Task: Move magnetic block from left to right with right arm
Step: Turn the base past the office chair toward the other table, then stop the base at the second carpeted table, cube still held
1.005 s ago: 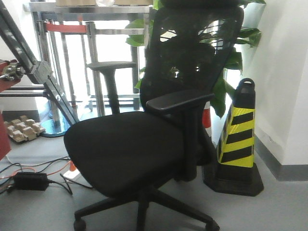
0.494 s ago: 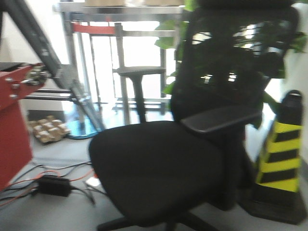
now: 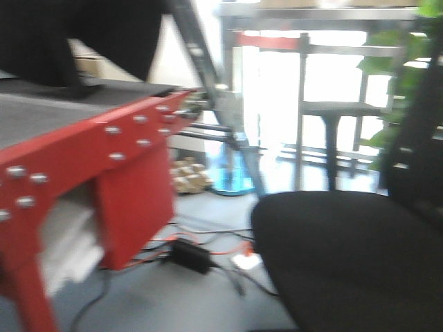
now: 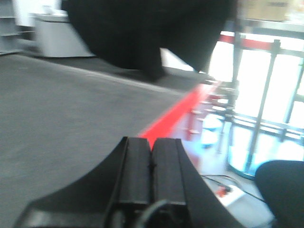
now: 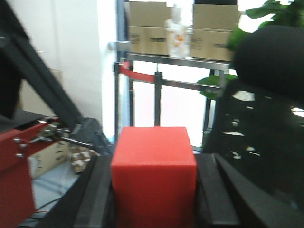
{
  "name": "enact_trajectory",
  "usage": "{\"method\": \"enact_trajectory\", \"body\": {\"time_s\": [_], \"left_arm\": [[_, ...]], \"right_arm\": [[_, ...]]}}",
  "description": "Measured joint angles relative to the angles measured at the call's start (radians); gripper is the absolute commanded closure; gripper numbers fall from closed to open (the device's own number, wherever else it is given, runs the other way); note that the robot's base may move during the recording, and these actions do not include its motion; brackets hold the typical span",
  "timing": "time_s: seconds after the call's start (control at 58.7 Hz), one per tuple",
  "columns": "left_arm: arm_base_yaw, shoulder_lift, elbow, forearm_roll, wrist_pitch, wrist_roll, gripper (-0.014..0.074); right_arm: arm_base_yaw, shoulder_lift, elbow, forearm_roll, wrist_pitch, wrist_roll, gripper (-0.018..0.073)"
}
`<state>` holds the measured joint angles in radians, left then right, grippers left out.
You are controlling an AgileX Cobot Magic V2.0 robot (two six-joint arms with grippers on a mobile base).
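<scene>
Magnetic block (image 5: pixel 153 175) in right pincer (image 5: pixel 154 194), wrist view only, left pincer (image 4: pixel 152 164) closed

The table (image 3: pixel 41 114) has a dark grey top and a red bolted frame. A blurred black object (image 3: pixel 69 34) stands on its far part. On the grey floor (image 3: pixel 159 304) lies a black power adapter (image 3: pixel 188 254) with cables.

Plain red magnetic block (image 5: pixel 154 178), smooth matte cube, upright, held between the right pincer (image 5: pixel 153 190) fingers, off the desk.
</scene>
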<state>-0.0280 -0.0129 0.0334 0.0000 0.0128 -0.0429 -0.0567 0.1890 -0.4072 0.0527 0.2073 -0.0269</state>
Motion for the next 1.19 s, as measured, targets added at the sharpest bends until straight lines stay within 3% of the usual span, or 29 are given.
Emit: {"method": "enact_trajectory", "body": {"time_s": [1.193], "left_arm": [[0.000, 0.000, 0.000, 0.000, 0.000, 0.000, 0.0713]], "right_arm": [[0.000, 0.000, 0.000, 0.000, 0.000, 0.000, 0.0421]]}}
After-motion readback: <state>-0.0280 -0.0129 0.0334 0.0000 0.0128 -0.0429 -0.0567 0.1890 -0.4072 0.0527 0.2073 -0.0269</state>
